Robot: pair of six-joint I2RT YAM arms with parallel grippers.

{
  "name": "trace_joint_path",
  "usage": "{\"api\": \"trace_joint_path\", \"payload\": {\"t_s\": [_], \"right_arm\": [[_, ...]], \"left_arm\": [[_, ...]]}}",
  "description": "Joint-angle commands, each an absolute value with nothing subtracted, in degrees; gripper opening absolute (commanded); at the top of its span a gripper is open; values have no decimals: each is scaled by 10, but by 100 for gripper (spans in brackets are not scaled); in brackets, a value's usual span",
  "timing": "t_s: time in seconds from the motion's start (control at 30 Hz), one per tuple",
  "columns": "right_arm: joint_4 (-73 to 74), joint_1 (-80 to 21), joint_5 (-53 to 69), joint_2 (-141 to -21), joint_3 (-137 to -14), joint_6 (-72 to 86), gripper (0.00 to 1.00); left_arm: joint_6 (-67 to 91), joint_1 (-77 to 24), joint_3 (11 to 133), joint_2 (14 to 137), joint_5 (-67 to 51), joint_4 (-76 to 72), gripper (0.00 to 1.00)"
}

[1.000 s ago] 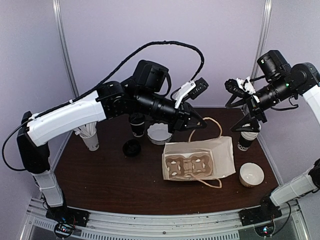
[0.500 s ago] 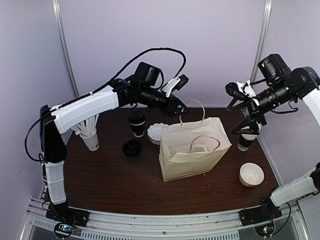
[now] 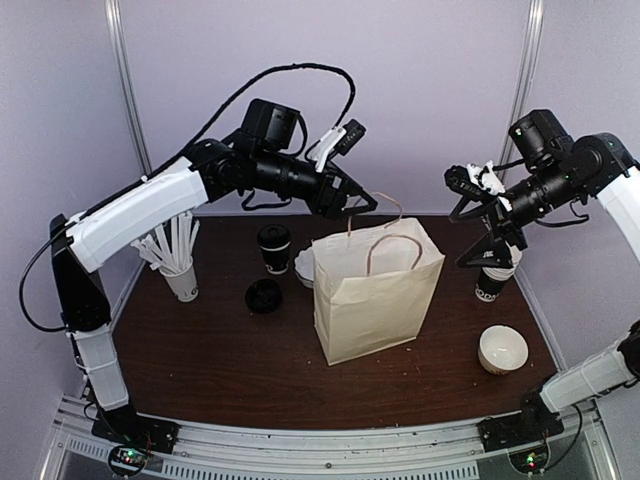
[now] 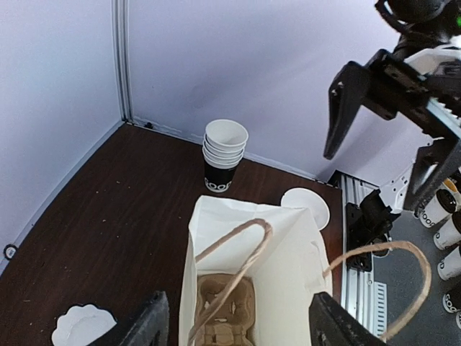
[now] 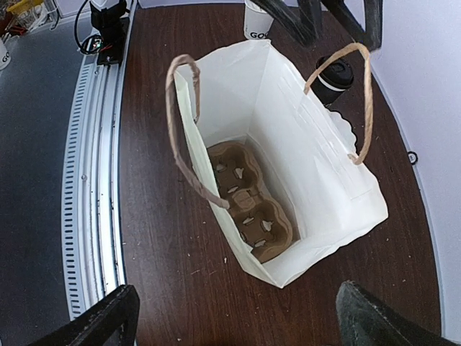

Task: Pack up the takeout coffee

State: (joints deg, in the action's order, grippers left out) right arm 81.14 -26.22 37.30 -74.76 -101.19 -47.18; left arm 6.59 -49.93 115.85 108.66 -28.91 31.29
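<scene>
The takeout coffee (image 3: pixel 273 247), a small cup with a black lid, stands behind the bag's left side and shows past the bag's rim in the right wrist view (image 5: pixel 335 75). The white paper bag (image 3: pixel 375 290) stands upright at mid-table, mouth open, with a brown cup carrier (image 5: pixel 248 203) on its floor. My left gripper (image 3: pixel 358 203) hovers open just above the bag's back handle (image 4: pixel 230 270); the handle hangs loose between the wide jaws (image 4: pixel 241 328). My right gripper (image 3: pixel 468 220) is open in the air right of the bag, looking down on it (image 5: pixel 241 321).
A stack of nested cups (image 3: pixel 493 280) stands at the right, a white cup of straws (image 3: pixel 180 272) at the left. A loose black lid (image 3: pixel 263 295) and a white lid (image 3: pixel 303 265) lie near the coffee. A white bowl lies front right.
The bag went from lying flat to standing upright, pulled up by its handle. My left gripper then opened and let go of the handle. The right gripper barely moved.
</scene>
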Motion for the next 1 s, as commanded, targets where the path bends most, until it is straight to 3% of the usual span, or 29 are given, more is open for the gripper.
{"api": "trace_joint_path", "payload": {"t_s": [0.0,0.17,0.3,0.43,0.7,0.97], "right_arm": [[803,-258,387,-752,-1010,-465,99],[794,-255,384,-753,-1000,-463,99],[747,-248,348,-753,-986,-429,98],[670,-227,290,-756,-959,-363,98],[621,-202,298,-739,-905,-330,99],[616,-200,300,-737,-889,-335,98]], "left_arm": [[15,-502,1118,994,-250,355,72],[-30,-500,1074,907,-150,431,81],[-32,-473,1082,908,-34,486,88],[-2,-414,1133,972,-9,536,90],[48,-315,1252,1137,-18,564,98],[72,-258,1349,1278,-49,575,95]]}}
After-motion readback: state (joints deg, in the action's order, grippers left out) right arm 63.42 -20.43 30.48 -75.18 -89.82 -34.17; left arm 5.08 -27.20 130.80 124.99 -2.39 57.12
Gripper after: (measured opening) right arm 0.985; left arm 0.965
